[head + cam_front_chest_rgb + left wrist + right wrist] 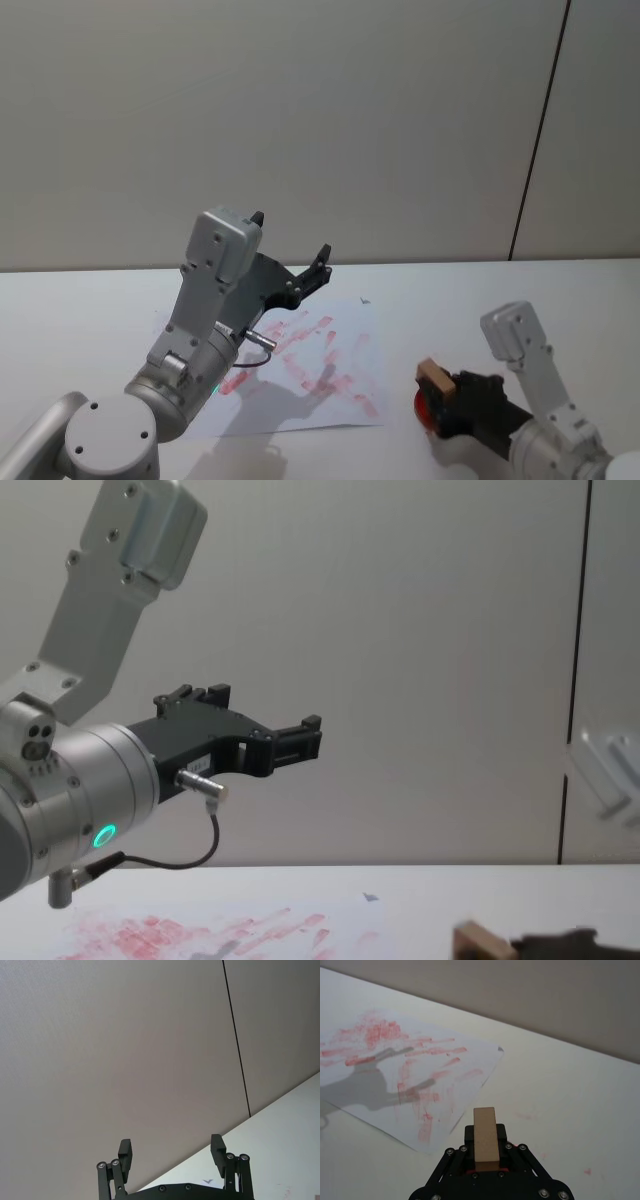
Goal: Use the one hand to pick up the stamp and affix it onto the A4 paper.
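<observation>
The stamp (484,1122) stands upright between the fingers of the right gripper (485,1136), which are clamped on its lower sides. It is a plain light-brown wooden block, narrow and rectangular, with a bit of red showing just beneath it. It sits low over the bare table (500,300), just right of the A4 paper (340,350) – a white sheet smeared with red-pink ink. The right arm reaches in low; the left gripper (290,238) hangs raised above the sheet, fingers spread and holding nothing.
</observation>
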Available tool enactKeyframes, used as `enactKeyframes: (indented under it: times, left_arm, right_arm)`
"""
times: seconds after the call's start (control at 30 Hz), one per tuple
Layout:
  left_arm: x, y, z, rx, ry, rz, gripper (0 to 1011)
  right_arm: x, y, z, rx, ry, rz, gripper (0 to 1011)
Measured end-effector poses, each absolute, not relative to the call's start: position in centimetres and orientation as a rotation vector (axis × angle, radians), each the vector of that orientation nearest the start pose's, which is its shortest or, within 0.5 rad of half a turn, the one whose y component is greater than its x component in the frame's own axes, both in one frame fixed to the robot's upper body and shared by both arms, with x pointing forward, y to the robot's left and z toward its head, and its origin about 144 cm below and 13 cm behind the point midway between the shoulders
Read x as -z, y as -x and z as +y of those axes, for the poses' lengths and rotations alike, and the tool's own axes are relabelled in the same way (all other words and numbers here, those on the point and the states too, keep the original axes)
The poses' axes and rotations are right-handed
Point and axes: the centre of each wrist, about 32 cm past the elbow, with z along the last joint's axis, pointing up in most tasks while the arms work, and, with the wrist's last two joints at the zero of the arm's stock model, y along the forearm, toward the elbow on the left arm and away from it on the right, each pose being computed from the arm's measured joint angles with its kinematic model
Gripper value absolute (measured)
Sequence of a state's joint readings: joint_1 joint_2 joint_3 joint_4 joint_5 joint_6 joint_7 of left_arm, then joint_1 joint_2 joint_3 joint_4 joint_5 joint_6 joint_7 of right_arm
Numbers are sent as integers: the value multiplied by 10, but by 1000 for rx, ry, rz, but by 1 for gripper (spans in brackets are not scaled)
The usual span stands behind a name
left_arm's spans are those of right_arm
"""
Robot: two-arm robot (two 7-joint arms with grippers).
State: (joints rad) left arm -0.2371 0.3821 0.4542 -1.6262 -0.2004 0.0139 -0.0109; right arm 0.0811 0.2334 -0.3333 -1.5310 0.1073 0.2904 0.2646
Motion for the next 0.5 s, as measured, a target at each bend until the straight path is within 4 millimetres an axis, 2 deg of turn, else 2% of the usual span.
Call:
enactKeyframes:
  times: [0.23, 0.5]
  left_arm:
    - [-1204, -492, 198, -1124, -61, -268, 1002]
    - [-1204, -492, 198, -1124, -61, -268, 1001]
  right_arm:
    - [-1149, -476, -183, 965, 276, 86, 221]
    - [-1160, -497, -154, 890, 224, 58, 220]
